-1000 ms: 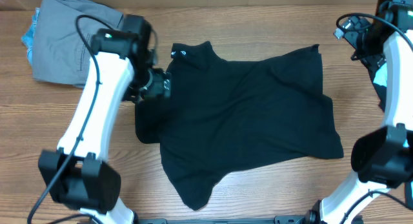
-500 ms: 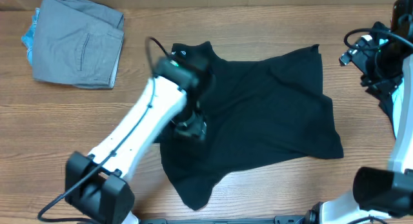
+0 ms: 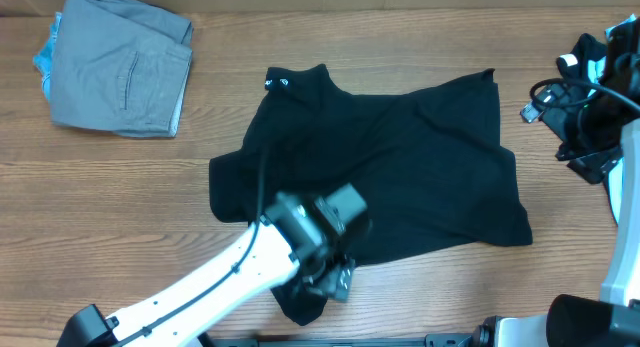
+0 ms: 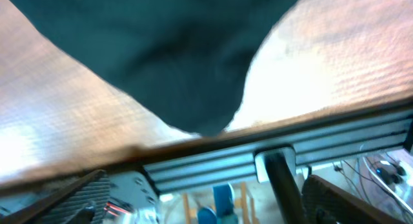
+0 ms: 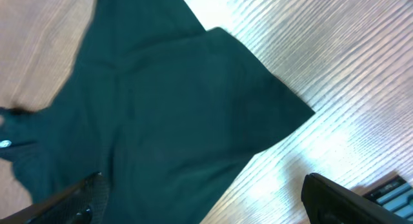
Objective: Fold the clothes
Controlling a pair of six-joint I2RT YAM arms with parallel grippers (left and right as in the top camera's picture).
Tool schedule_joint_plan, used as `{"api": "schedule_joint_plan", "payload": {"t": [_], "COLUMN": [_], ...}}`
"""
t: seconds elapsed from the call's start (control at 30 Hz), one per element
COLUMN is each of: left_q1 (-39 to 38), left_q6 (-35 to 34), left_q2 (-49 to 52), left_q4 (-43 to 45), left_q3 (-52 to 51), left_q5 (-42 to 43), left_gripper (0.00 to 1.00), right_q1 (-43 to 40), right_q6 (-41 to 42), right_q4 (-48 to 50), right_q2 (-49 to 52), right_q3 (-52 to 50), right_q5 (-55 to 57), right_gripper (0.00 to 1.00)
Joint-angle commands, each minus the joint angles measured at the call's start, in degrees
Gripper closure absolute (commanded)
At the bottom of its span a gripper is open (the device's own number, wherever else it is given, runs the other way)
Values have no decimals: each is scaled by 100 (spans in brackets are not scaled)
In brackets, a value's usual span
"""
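Overhead
- shirt (image 3: 400,167): black, spread on table (image 3: 120,197); collar on the far side with small white marks.
- left gripper (image 3: 335,279): over the shirt's near hem tip; blurred, so its opening cannot be told here.
- right gripper (image 3: 590,152): well to the right of the shirt and off the cloth; opening unreadable.
- trousers (image 3: 120,72): grey, folded, far to the left of the left gripper, apart from the shirt.

Left wrist
- left gripper (image 4: 206,201): fingers (image 4: 80,198) spread wide, nothing held.
- shirt (image 4: 168,56): dark tip ahead of the fingers, not touching them.
- rail (image 4: 213,162): metal, between fingers and cloth.

Right wrist
- right gripper (image 5: 206,204): fingers (image 5: 342,198) wide apart, empty.
- shirt (image 5: 168,114): ahead of the fingers and clear of them, one corner pointing right.
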Motion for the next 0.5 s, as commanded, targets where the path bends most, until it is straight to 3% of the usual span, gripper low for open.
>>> {"api": "schedule_joint_plan", "payload": {"t": [0.0, 0.1, 0.33, 0.47], "left_q1": [-321, -413, 39, 369], "left_q6": [-1300, -1609, -1587, -1161], "left_q2": [9, 9, 4, 7], "left_q4": [170, 393, 988, 1762], "left_q3": [-516, -935, -1602, -2098], "left_q5": [149, 155, 308, 964], "left_gripper": [0, 0, 0, 0], "right_q1": [-11, -11, -11, -11], "right_q6": [2, 2, 2, 2], "right_q4": [249, 527, 868, 953], "right_q2": [-22, -22, -20, -20], "right_q3": [-520, -909, -1355, -1355], "right_q5": [28, 26, 28, 28], "right_gripper": [0, 0, 0, 0]}}
